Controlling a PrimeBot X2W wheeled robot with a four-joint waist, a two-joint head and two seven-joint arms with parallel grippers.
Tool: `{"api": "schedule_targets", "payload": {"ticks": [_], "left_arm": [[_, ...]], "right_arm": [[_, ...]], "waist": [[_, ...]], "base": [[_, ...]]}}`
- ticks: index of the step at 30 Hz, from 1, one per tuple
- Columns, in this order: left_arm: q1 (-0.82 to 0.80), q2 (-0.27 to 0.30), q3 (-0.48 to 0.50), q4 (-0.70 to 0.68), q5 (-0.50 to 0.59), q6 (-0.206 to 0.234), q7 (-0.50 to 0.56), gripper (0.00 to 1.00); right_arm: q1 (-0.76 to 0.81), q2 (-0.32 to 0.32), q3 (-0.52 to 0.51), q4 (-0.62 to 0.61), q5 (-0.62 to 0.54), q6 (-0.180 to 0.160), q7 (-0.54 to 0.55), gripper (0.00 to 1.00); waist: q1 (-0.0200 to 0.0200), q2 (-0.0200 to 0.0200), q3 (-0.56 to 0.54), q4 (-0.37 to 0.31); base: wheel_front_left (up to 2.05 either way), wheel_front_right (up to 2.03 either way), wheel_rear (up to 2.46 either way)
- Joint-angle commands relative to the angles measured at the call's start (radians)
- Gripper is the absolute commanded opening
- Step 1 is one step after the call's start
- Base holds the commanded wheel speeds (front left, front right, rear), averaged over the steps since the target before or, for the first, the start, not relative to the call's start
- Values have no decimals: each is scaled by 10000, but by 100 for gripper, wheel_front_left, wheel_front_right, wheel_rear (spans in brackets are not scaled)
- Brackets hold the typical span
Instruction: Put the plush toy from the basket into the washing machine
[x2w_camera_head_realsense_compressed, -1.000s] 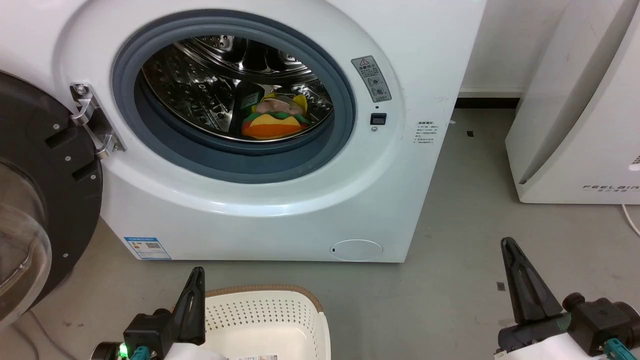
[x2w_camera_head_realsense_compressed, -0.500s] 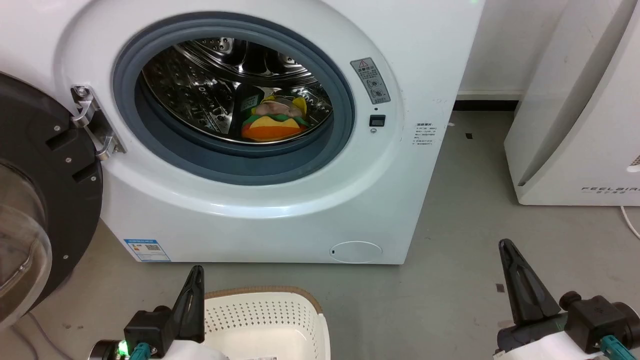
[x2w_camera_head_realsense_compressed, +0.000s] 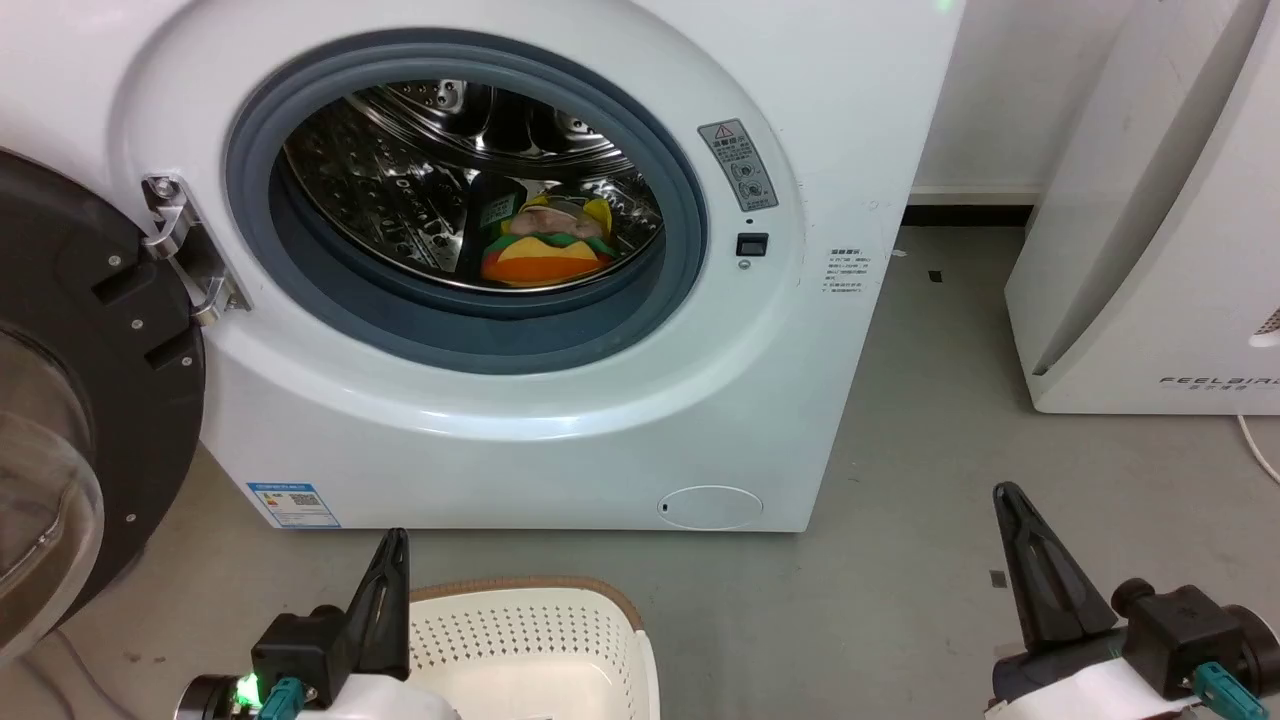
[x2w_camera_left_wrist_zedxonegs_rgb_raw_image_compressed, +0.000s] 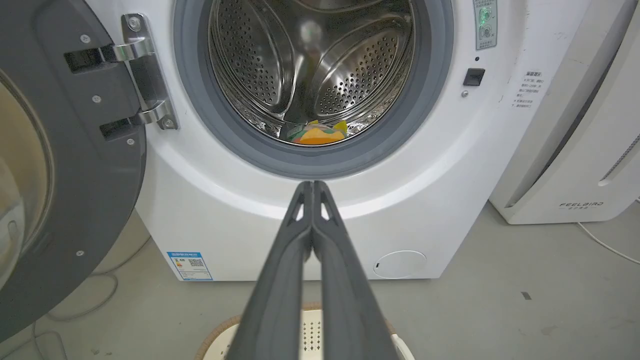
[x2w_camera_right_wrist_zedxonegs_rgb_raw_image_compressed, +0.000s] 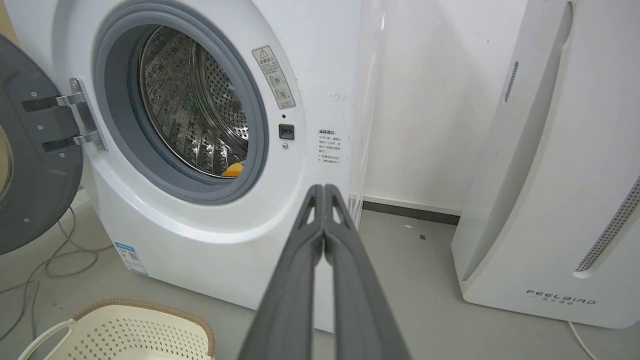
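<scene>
While jaws press together, both arms (x2w_camera_head_realsense_compressed: 385, 706) (x2w_camera_head_realsense_compressed: 1075, 695) hover low.

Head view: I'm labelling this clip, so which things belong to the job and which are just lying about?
Job: plush toy, inside the drum; washing machine, door open; basket.
Lying about: white FEELBIRD appliance; white cord on the floor.

The gripper (x2w_camera_left_wrist_zedxonegs_rgb_raw_image_compressed: 312, 187), fingers pressed together, points at the washer (x2w_camera_left_wrist_zedxonegs_rgb_raw_image_compressed: 240, 215), its door (x2w_camera_left_wrist_zedxonegs_rgb_raw_image_compressed: 75, 165) open at left, the toy (x2w_camera_left_wrist_zedxonegs_rgb_raw_image_compressed: 318, 135) low in the drum (x2w_camera_left_wrist_zedxonegs_rgb_raw_image_compressed: 350, 65), the basket (x2w_camera_left_wrist_zedxonegs_rgb_raw_image_compressed: 222, 340) beneath.
</scene>
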Motion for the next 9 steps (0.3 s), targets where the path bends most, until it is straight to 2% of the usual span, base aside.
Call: {"api": "schedule_targets", "payload": {"ticks": [1, 9], "left_arm": [[-106, -39, 49, -71, 92, -8, 38, 0], [-132, -76, 104, -155, 200, -23, 201, 0]], "right_arm": [[-127, 5, -4, 48, -35, -3, 64, 0], [-161, 6, -4, 77, -63, -3, 227, 0]], "waist": [[0, 0, -6, -3], [0, 0, -43, -20]], "base": [[0, 0, 0], [0, 0, 0]]}}
